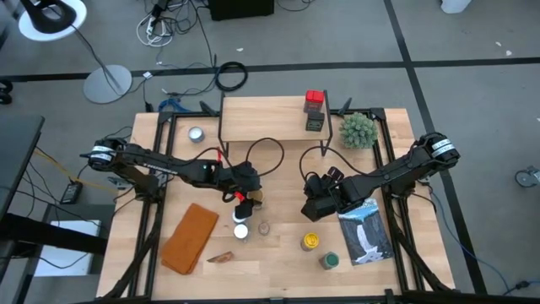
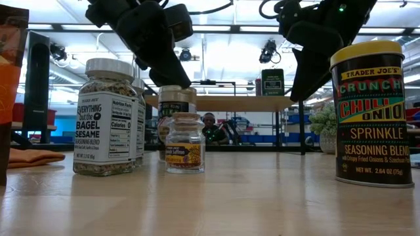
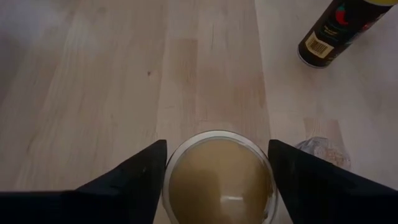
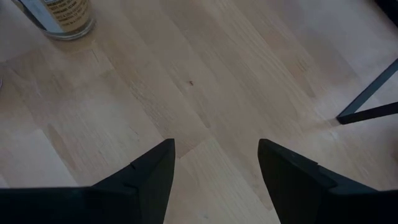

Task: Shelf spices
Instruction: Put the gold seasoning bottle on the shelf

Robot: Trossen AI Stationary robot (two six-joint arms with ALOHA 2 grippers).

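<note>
On the left of the table [image 1: 278, 266], seen from above, an orange cloth [image 1: 191, 237] lies flat near the front edge, and a flat round silver tin [image 1: 197, 133] sits near the back-left corner.

The left gripper [image 1: 245, 197] hangs over the table's middle, in front of the shelf [image 1: 263, 118]. In the left wrist view its fingers [image 3: 134, 180] stand spread, one on either side of a tan-topped jar [image 3: 219, 177]. The jar's top lies squarely between them, with no gap showing on either side; no firm grip can be confirmed. In the low view the same gripper [image 2: 169, 73] sits just above that jar [image 2: 176, 98].

Just in front of it stand a white-topped jar [image 1: 240, 231] and a small clear jar [image 1: 264, 227], near each other.

The right gripper [image 1: 316, 201] hovers right of centre with its fingers [image 4: 149, 180] parted and only bare wood between them; nothing is held.

In front of it stand a yellow-topped tin [image 1: 311, 242] and a green-topped jar [image 1: 329, 260]. A red-topped tin [image 1: 315, 100] and a dark jar [image 1: 315, 122] stand on the right end of the shelf. Right of the shelf sits a spiky green plant ball [image 1: 357, 129]. A blue-and-white packet [image 1: 365, 234] lies flat near the right edge.
</note>
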